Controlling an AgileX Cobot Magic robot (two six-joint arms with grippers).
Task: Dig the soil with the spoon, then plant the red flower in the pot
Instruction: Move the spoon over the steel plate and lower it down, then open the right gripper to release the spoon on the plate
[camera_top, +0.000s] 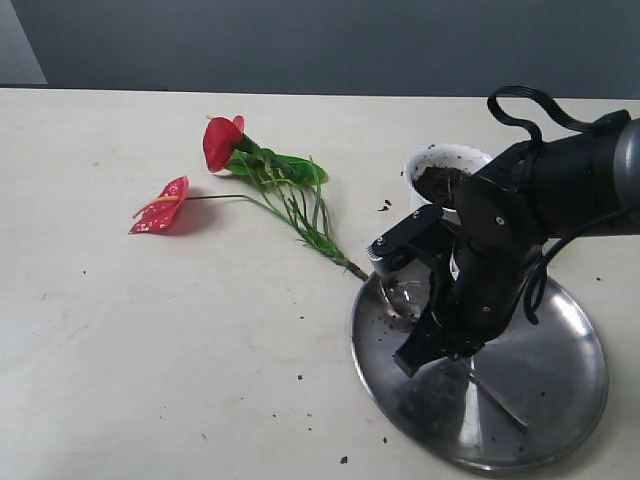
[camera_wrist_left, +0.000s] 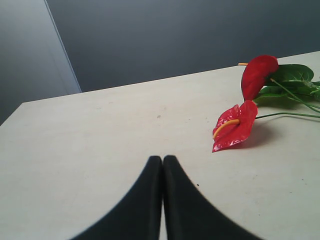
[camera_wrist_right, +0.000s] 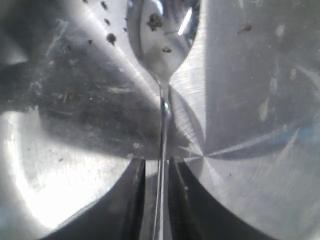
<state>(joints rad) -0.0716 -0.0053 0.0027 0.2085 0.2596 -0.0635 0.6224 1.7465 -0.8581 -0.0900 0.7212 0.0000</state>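
Observation:
The silver spoon (camera_top: 497, 403) lies on a round steel plate (camera_top: 565, 375), its soil-flecked bowl (camera_wrist_right: 159, 30) towards the plate's rim. My right gripper (camera_wrist_right: 157, 161) is down on the plate and open, its fingers either side of the spoon's thin handle with a gap on both sides. In the exterior view the right gripper (camera_top: 415, 358) hides the middle of the spoon. Behind the arm, the white scalloped pot (camera_top: 445, 158) holds dark soil (camera_top: 440, 183). The red flower (camera_top: 222, 142) lies flat on the table, left of the plate. My left gripper (camera_wrist_left: 162, 160) is shut and empty, well away from the flower (camera_wrist_left: 235, 126).
The steel plate (camera_wrist_right: 260, 100) carries scattered soil crumbs and smears. Crumbs (camera_top: 385, 206) also dot the beige table (camera_top: 150, 350) near the pot and in front of the plate. A dark wall stands behind the table's far edge.

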